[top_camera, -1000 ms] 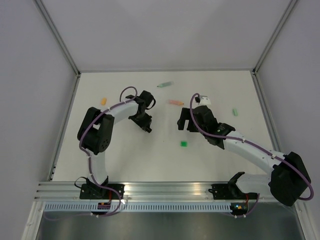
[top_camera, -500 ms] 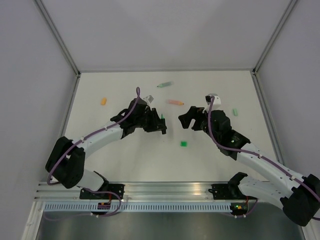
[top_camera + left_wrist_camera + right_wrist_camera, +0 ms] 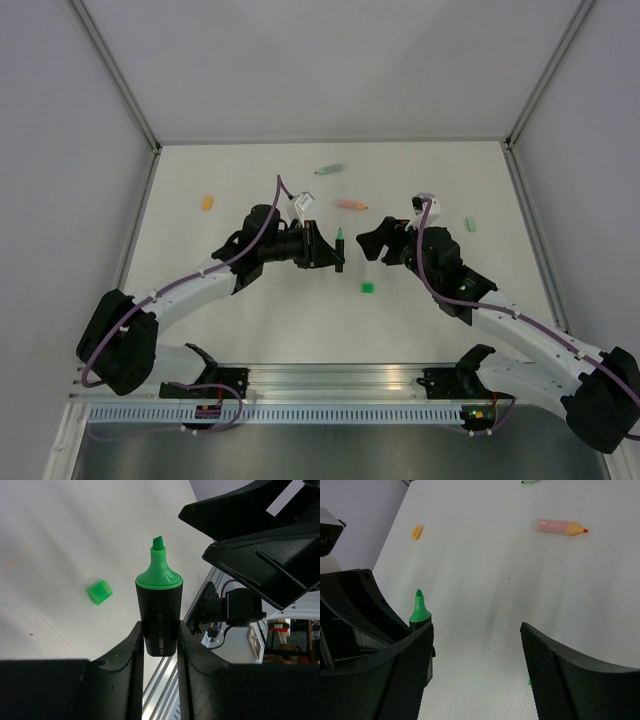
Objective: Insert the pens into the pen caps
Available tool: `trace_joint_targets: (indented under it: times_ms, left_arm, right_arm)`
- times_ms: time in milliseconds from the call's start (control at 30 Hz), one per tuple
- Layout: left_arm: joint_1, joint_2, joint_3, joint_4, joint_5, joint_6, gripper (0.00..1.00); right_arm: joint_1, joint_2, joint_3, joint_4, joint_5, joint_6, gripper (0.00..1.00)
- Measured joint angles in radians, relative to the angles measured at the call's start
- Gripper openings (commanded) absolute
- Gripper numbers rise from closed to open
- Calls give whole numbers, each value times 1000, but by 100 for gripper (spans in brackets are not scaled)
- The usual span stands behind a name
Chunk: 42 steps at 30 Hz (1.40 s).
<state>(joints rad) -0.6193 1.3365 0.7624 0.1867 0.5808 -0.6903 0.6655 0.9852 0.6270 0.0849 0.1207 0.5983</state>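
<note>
My left gripper (image 3: 333, 252) is shut on the black pen (image 3: 340, 243) with the bright green tip, held above the table's middle. In the left wrist view the pen (image 3: 159, 611) stands clamped between both fingers, tip pointing away. My right gripper (image 3: 369, 243) faces it from the right, open and empty, a short gap from the tip. The right wrist view shows the green tip (image 3: 419, 611) just beyond its left finger (image 3: 412, 665). The bright green cap (image 3: 368, 288) lies on the table below both grippers. The salmon pen (image 3: 351, 204), mint pen (image 3: 329, 169), orange cap (image 3: 207, 202) and mint cap (image 3: 470, 224) lie apart.
Grey walls with metal posts (image 3: 120, 80) close the white table (image 3: 250, 310) on three sides. An aluminium rail (image 3: 330, 382) carrying both arm bases runs along the near edge. The salmon pen (image 3: 559, 526) and orange cap (image 3: 416, 531) lie ahead of the right gripper.
The left arm has stretched out to the right, carrying the black pen to the table's middle. The right arm has risen a little, and its jaws have narrowed a little.
</note>
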Motion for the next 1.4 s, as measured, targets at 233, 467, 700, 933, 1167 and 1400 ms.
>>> trace_joint_targets:
  times_ms: [233, 467, 700, 933, 1167, 1400]
  left_arm:
    - [-18, 3, 0, 24, 19, 16, 2]
    - [-32, 26, 0, 27, 25, 37, 2]
    - [-40, 37, 2, 26, 26, 51, 2]
    - [-42, 38, 2, 24, 25, 56, 2]
    - [-44, 40, 2, 20, 25, 63, 2]
    - [-41, 39, 1, 18, 25, 71, 30]
  right_arm:
    - [0, 20, 0, 47, -25, 49, 76]
    - [0, 67, 0, 76, -81, 72, 74]
    - [0, 85, 0, 109, -121, 89, 69]
    - [6, 139, 0, 129, -158, 96, 63]
    - [26, 190, 2, 162, -210, 97, 43]
    - [30, 203, 3, 193, -244, 94, 0]
